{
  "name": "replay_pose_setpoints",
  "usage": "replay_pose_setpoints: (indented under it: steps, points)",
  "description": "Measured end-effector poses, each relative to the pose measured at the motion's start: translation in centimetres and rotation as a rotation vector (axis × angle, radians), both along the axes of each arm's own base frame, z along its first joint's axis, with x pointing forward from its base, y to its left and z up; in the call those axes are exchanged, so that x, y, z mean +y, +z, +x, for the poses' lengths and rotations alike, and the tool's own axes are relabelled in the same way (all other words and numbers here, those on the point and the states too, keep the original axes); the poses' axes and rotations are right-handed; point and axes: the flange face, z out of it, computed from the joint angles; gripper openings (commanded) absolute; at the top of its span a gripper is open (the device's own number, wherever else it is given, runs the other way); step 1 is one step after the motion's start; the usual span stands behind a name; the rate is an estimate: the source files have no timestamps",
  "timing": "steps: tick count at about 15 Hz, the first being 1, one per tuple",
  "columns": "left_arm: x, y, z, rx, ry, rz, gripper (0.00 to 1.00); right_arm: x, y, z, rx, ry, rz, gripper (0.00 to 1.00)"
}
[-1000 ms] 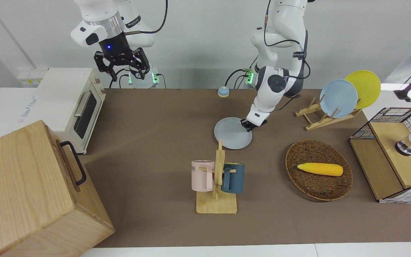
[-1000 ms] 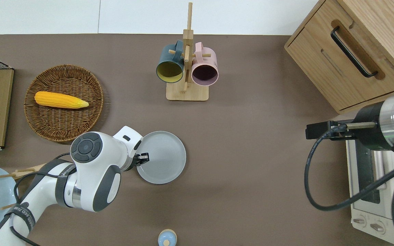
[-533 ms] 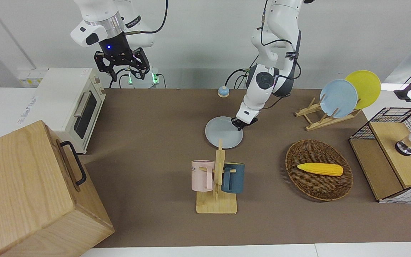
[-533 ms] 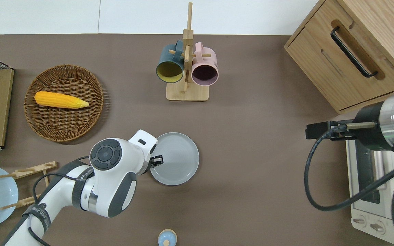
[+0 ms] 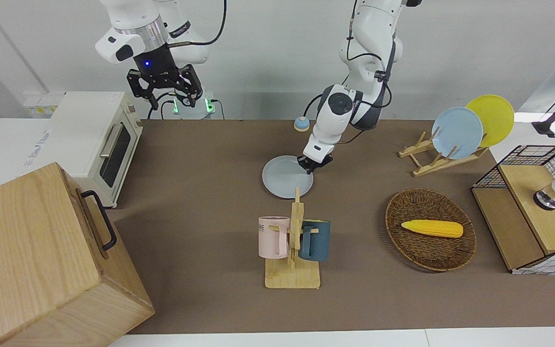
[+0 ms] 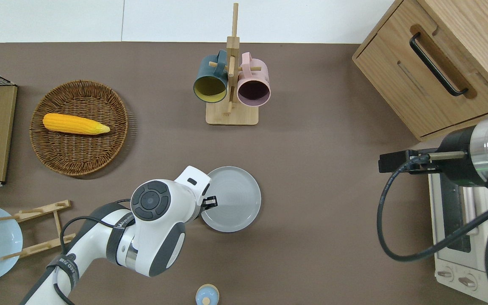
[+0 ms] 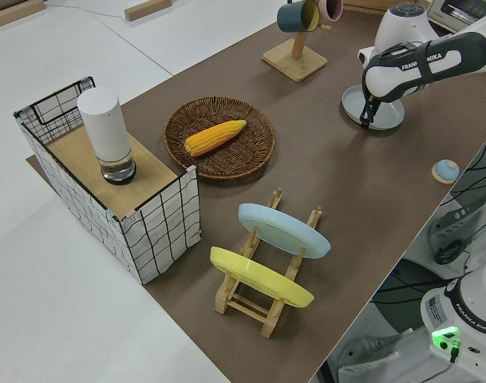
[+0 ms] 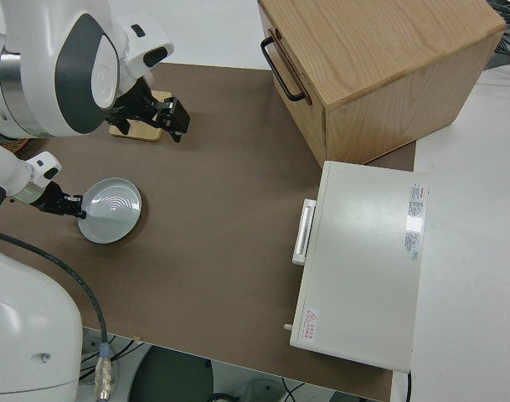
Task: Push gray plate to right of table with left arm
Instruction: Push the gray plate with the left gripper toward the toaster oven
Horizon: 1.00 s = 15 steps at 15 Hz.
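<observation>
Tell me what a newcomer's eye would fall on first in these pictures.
The left gripper set low against the rim of the gray plate at mid-table, on the edge toward the left arm's end. Next, the mug rack farther from the robots, with a pink and a blue mug. Then the yellow corn in the wicker basket, toward the left arm's end. The right arm is parked.

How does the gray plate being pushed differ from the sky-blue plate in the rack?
The gray plate lies flat on the table; the sky-blue plate stands on edge in the wooden rack. The gray one is paler and duller, the sky-blue one brighter. The left pincer is at the gray plate's rim; nothing touches the sky-blue one, which has a yellow plate beside it. Both are round, plain and shallow.
</observation>
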Motion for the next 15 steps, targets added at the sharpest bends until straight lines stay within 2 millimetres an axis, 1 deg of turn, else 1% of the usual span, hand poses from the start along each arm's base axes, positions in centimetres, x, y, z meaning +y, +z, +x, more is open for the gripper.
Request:
replay_pose_setpoints:
  steps: [4,8,10,15]
  points:
    - [-3.0,0.0,-0.9,-0.008,0.002,-0.02,0.0,0.0,0.0,0.0,0.0,0.0,0.0,0.996]
    - [-4.4,0.0,-1.3,-0.024,0.007,-0.037,0.0,0.0,0.0,0.0,0.0,0.0,0.0,0.996]
    - [-5.7,-0.1,-1.8,-0.03,0.004,-0.048,0.0,0.0,0.0,0.0,0.0,0.0,0.0,0.996]
    - [-7.6,-0.3,-2.1,-0.025,0.004,-0.066,0.0,0.0,0.0,0.0,0.0,0.0,0.0,0.996]
